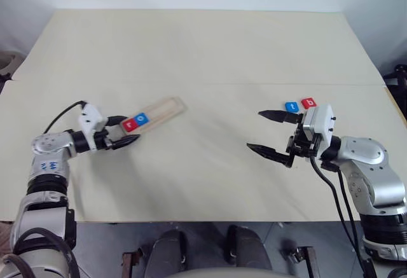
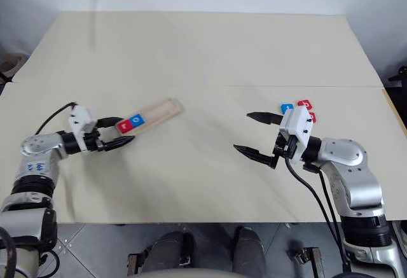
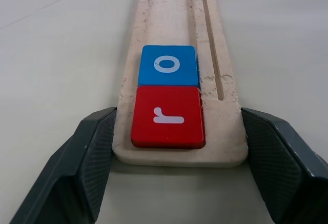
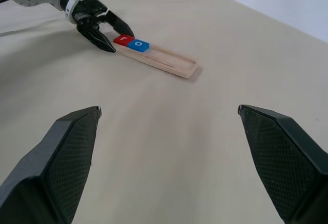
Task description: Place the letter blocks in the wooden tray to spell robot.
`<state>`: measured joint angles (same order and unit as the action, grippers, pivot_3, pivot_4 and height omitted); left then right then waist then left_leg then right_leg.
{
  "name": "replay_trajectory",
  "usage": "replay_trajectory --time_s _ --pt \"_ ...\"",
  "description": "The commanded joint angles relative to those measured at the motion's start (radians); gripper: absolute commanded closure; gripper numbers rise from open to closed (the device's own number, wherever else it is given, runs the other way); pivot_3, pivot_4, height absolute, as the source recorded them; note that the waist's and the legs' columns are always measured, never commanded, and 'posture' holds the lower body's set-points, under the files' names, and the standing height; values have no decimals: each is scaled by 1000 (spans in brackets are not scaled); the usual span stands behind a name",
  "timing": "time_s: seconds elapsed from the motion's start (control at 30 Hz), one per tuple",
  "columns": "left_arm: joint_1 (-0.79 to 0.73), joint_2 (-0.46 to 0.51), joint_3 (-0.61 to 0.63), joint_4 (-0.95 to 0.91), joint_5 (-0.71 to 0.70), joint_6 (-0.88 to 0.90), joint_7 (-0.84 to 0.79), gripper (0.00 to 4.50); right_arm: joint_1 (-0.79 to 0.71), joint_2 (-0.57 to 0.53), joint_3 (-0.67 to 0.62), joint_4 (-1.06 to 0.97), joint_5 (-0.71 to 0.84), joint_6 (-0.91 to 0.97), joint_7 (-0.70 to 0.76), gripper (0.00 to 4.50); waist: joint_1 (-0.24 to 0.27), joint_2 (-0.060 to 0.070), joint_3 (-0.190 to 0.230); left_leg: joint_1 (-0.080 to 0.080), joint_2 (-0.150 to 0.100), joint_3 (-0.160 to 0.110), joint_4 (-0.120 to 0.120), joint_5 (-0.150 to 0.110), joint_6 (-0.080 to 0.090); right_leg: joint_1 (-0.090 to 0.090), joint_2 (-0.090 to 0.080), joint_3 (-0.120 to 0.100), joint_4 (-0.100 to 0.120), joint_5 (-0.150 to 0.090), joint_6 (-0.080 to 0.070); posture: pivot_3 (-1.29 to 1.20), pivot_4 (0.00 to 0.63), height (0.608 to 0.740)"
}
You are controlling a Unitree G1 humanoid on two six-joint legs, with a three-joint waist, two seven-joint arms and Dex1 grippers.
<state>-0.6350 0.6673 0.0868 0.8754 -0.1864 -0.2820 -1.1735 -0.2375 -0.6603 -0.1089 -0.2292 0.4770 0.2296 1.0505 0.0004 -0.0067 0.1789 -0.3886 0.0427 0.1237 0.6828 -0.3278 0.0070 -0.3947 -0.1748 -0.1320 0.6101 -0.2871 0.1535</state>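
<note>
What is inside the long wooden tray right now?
Inside the wooden tray sit two letter blocks side by side: a red r at the end, then a blue o. The rest of the slot is empty.

The tray (image 3: 180,80) is running from the lower middle of the frame up to the top edge. A red r block (image 3: 168,116) is sitting at its near end, touching a blue o block (image 3: 168,65) just above it. The left gripper (image 3: 179,157) is holding the tray, one finger (image 3: 82,167) at lower left and the other at lower right, flanking the tray's near end.
</note>
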Motion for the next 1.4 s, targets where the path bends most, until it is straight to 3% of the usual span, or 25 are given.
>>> replay_trajectory --time_s 0.03,0.17,0.33,0.53,0.83,0.9,0.97,1.1,1.2,1.4 --pt "39 -38 -83 -222 6 71 -56 1109 102 -57 -83 -58 37 4 28 0 9 0 0 -1 0 0 0 0 0 0 0 0 -1 0 0 0 150 740" --pt "34 -81 -171 -361 41 120 -65 1109 242 -87 -157 -96 49 11 16 0 16 -1 0 -1 0 0 0 0 0 0 0 0 -2 0 0 0 150 740" --pt "-34 -146 -251 -381 100 170 -31 1109 390 -81 -250 -126 42 -9 -14 0 21 -1 1 0 0 0 1 0 0 0 1 0 -1 1 -1 0 150 740" --pt "-128 -246 -300 -275 123 159 -39 1109 543 -50 -348 -155 40 -36 -55 0 26 -1 1 -1 0 0 1 0 0 1 1 0 -3 1 0 0 150 740" --pt "-203 -301 -318 -141 154 120 -51 1109 588 -26 -365 -182 49 -39 -90 0 23 -1 1 -1 1 -1 1 0 0 1 2 0 -3 1 -1 0 150 740" --pt "-199 -298 -306 -150 144 95 -58 384 603 -3 -380 -187 58 -41 -109 0 23 -1 1 -1 1 -1 1 0 0 1 2 0 -3 1 0 0 150 740" --pt "-195 -295 -282 -168 119 83 -64 20 622 18 -398 -194 65 -43 -130 0 26 -1 1 -1 1 -1 1 0 0 1 2 0 -4 1 -1 0 150 740" --pt "-181 -254 -184 -194 43 7 -66 20 654 79 -421 -197 55 -58 -199 0 24 -1 1 -1 1 -1 1 0 0 1 2 0 -4 1 -1 0 150 740" --pt "-158 -218 -127 -245 -23 45 -91 20 644 105 -424 -195 67 -34 -249 0 14 -1 1 -1 2 -1 1 0 0 0 3 0 -3 1 -1 0 150 740" --pt "67 -57 28 -499 -147 221 -54 20 422 82 -366 -144 32 91 -426 0 -20 0 0 2 4 -3 0 0 -1 0 4 4 0 0 -2 0 150 740"
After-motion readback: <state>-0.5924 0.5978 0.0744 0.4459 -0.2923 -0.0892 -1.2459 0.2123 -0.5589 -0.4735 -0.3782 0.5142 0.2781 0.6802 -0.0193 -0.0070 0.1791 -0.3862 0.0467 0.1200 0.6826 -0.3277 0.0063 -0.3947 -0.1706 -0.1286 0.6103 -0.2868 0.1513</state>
